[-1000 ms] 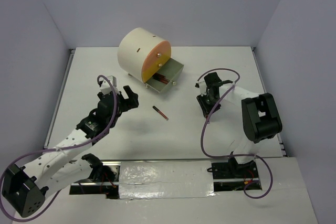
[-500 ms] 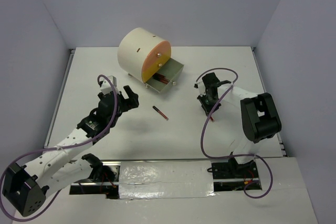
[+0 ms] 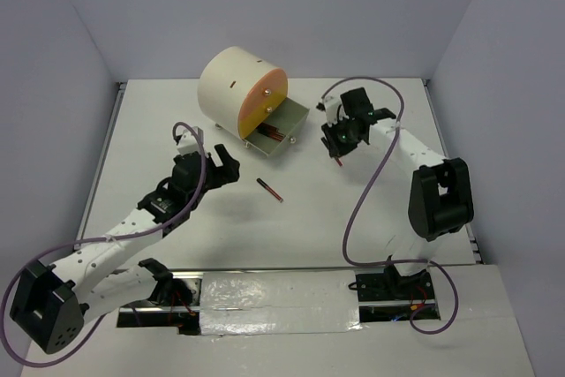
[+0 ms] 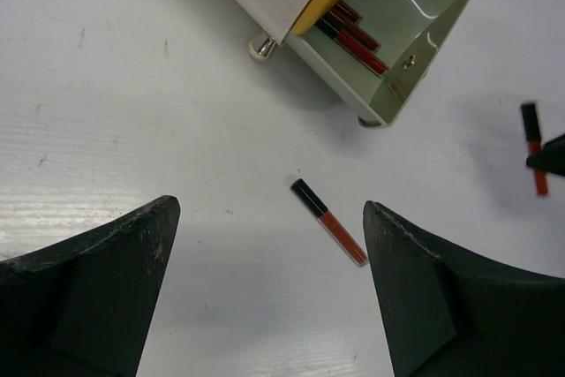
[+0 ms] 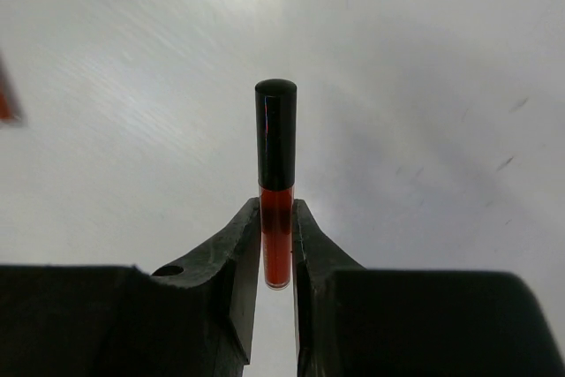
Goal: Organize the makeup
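A black-and-red makeup stick (image 3: 270, 190) lies on the white table in front of the chest; it also shows in the left wrist view (image 4: 328, 222). My left gripper (image 3: 221, 165) is open and empty to its left, its jaws wide apart (image 4: 272, 211) with the stick ahead between them. My right gripper (image 3: 341, 134) is shut on a second black-and-red stick (image 5: 276, 174), held above the table just right of the open drawer (image 3: 290, 123). That held stick shows at the right edge of the left wrist view (image 4: 533, 146). Several sticks (image 4: 353, 33) lie in the drawer.
The cream cylindrical chest (image 3: 231, 86) with an orange-yellow front stands at the back centre on small feet, its pale green lower drawer pulled out toward the right. Grey walls close in the table on three sides.
My right gripper has risen and moved back and left toward the open drawer with the stick in it. My left gripper has moved slightly forward toward the lying stick.
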Motion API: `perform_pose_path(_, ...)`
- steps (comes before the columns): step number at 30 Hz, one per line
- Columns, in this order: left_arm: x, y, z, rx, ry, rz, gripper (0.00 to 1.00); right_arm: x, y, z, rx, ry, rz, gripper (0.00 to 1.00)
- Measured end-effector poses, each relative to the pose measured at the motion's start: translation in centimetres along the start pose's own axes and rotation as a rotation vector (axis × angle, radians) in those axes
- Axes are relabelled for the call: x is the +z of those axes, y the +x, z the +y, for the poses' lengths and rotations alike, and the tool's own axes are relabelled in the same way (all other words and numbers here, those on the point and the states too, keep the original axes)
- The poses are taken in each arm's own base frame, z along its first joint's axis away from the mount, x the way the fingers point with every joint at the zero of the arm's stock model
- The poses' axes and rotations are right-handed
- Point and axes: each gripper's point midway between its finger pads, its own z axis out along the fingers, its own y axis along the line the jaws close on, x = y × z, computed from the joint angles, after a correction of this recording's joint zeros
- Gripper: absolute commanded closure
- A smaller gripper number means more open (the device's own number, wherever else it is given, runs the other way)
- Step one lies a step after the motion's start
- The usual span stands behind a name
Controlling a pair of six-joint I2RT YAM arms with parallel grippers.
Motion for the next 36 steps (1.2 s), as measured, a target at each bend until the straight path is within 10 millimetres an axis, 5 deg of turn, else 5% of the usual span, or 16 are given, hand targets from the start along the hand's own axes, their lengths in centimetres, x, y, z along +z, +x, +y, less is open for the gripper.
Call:
perform_pose_path(7,0.7,1.5,-0.2,-0.027,0.012,0.061,0.03,-4.9,-11.5,1.5,0.009,-0.112,-0.308,0.93)
perform_pose_path(12,0.7,1.9,-0.6,-0.053,0.024,0.080,0.04,-5.6,-16.6,3.1,0.122,-0.220,-0.422,0.89)
perform_pose_path(26,0.7,2.4,-0.6,-0.088,0.025,0.098,0.05,-1.0,-20.8,5.2,0.589,-0.366,-0.445,0.77)
perform_pose_path(36,0.7,2.6,-0.9,-0.109,0.033,0.113,0.06,3.8,-19.6,4.3,0.684,-0.333,-0.383,0.53)
